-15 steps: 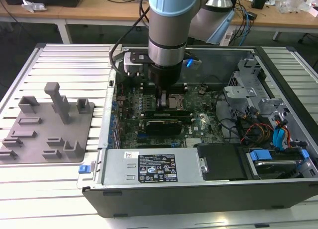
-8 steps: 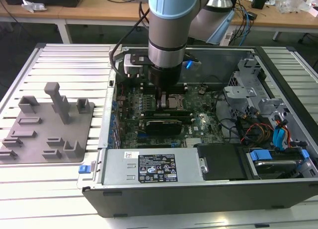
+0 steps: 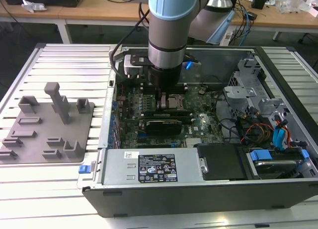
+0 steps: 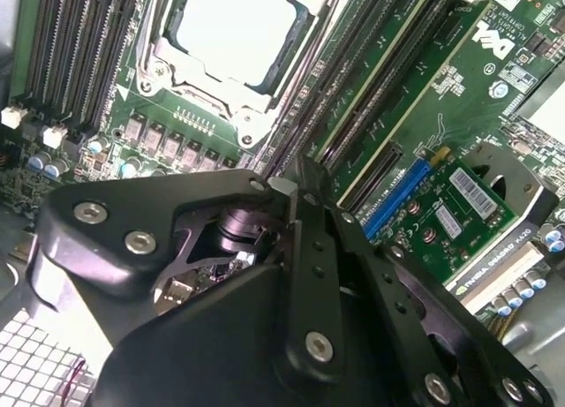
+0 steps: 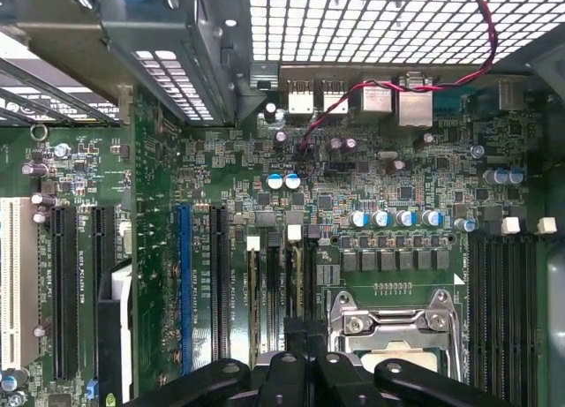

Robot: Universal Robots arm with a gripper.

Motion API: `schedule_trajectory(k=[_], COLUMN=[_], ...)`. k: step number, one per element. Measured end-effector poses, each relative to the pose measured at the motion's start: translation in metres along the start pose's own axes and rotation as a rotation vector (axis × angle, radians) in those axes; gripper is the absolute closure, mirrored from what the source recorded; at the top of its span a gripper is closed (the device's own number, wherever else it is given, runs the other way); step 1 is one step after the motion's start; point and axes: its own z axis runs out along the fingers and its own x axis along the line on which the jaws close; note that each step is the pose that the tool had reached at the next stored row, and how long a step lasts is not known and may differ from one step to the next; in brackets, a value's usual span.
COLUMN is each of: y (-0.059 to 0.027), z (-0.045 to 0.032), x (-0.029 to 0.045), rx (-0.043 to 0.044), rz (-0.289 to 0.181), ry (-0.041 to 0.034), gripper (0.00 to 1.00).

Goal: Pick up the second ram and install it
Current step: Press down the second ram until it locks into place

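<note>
My gripper point(image 3: 165, 101) is lowered deep into the open computer case, over the motherboard point(image 3: 201, 120). In the second wrist view its dark fingers point(image 4: 309, 182) meet tip to tip at the end of the long black memory slots point(image 4: 371, 80), beside the CPU socket point(image 4: 234, 27). The gripper point(image 5: 300, 336) looks shut, standing on the slots point(image 5: 278, 283) next to the socket point(image 5: 393, 336) in the first wrist view. The second ram is hidden; I cannot tell whether a stick sits under the fingertips.
A grey plastic tray point(image 3: 47, 124) with upright posts lies on the slatted table at the exterior view's left. Inside the case are a graphics card point(image 4: 459, 204), a labelled metal box point(image 3: 149, 167) at the front, and drive cages with cables point(image 3: 263, 124) on the right.
</note>
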Motion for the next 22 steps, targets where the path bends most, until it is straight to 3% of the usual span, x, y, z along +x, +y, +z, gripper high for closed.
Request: schedule_trajectory(k=[4, 6, 7, 8, 11, 17, 22], y=[0.0, -0.0001, 0.0001, 0.0001, -0.0008, -0.0175, -0.0258], z=[0.0007, -0.0034, -0.0106, -0.0131, -0.0137, -0.0138, -0.0139], x=[0.0, -0.0003, -0.0005, -0.0006, -0.0006, -0.0008, -0.0009], rx=[0.0, 0.0007, 0.0002, 0.0001, 0.0, 0.0001, 0.0001], rz=[0.0, 0.0, 0.0, 0.0, 0.0, 0.0, 0.0], ry=[0.0001, -0.0006, 0.0004, 0.0008, 0.0008, 0.0006, 0.0006], gripper=[0.92, 0.92, 0.92, 0.92, 0.92, 0.92, 0.92])
